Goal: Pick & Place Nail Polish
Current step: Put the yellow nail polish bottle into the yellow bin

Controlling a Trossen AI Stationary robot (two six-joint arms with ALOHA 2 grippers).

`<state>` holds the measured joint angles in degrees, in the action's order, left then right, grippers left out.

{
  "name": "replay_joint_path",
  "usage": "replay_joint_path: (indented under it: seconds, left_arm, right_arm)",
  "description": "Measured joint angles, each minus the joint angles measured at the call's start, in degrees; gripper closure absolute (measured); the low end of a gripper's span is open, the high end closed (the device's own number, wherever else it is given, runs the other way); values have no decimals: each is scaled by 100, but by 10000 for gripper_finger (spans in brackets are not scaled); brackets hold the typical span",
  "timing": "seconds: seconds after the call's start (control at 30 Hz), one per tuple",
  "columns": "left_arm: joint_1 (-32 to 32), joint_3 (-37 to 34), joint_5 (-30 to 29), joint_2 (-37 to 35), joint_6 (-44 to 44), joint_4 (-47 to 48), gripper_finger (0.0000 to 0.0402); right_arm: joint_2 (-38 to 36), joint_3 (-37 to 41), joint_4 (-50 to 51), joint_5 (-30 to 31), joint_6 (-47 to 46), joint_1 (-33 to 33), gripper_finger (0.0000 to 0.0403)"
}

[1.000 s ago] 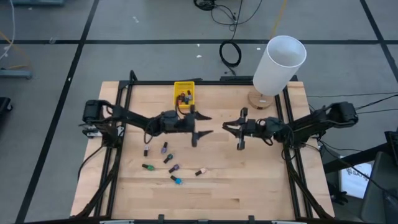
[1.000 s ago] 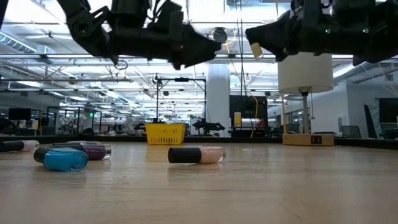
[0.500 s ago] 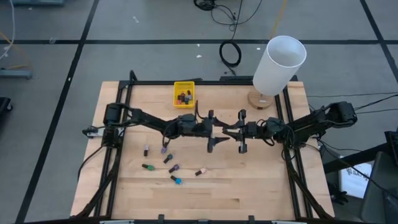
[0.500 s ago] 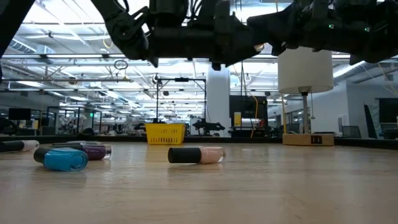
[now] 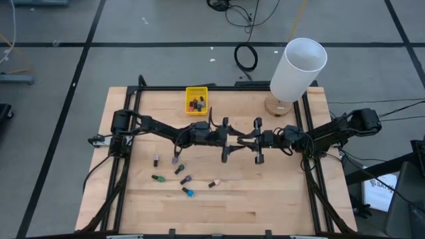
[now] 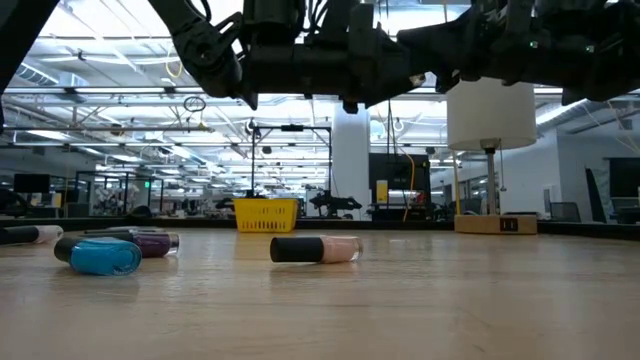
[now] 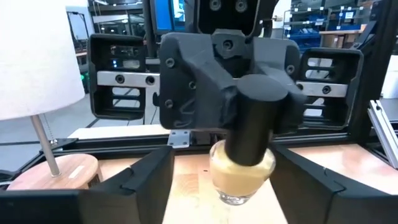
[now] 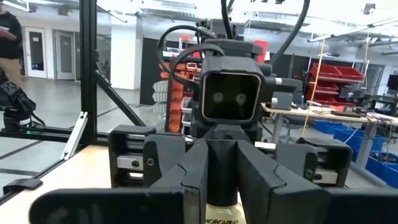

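My right gripper (image 5: 244,140) is shut on a beige nail polish bottle (image 7: 242,174) with a dark cap, held above the middle of the table. My left gripper (image 5: 236,141) faces it and is open. Its fingers (image 7: 149,180) stand on either side of the bottle without touching it. Several more bottles lie on their sides on the table's near left (image 5: 179,170). They include a beige one (image 6: 315,249) and a blue one (image 6: 100,255). A small yellow bin (image 5: 196,99) at the far edge holds several bottles. My right gripper pinches the beige bottle between its two fingers (image 8: 193,174). The labelled glass body (image 8: 222,214) shows in the gap between them. The fingers lie level and come from the table's right side. The bottle is clear of the table and tilted, cap (image 7: 252,124) up and body down.
A white lamp (image 5: 295,70) on a wooden base stands at the far right corner. Black frame rails (image 5: 129,133) run along the table's left and right sides. Bare wood lies along the near edge and near right.
My left gripper has gone from beside the yellow bin toward the table's right edge, up to my right gripper. Its open fingers now stand around the held bottle. My right gripper and the bottle have shifted and turned slightly.
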<state>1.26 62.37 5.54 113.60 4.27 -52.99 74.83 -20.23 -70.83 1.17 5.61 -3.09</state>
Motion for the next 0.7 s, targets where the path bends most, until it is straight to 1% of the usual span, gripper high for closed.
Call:
replay_joint_path:
  seconds: [0.1,0.27,0.47,0.53,0.63,0.7]
  left_arm:
    - [0,0,2,0,38,-17,207]
    - [-5,0,32,-2,141,21,304]
    - [13,0,100,-2,207,63,308]
    - [40,0,136,-2,161,69,308]
    - [104,0,84,-25,93,232,308]
    - [155,0,-15,-139,30,569,308]
  right_arm:
    - [0,0,0,2,-2,0,357]
    - [-2,0,13,34,-24,2,357]
    - [-7,0,103,40,-33,2,353]
    - [-7,-4,127,81,-48,2,325]
    - [-76,-4,314,332,-177,-37,256]
    - [-209,-4,456,577,-191,-79,210]
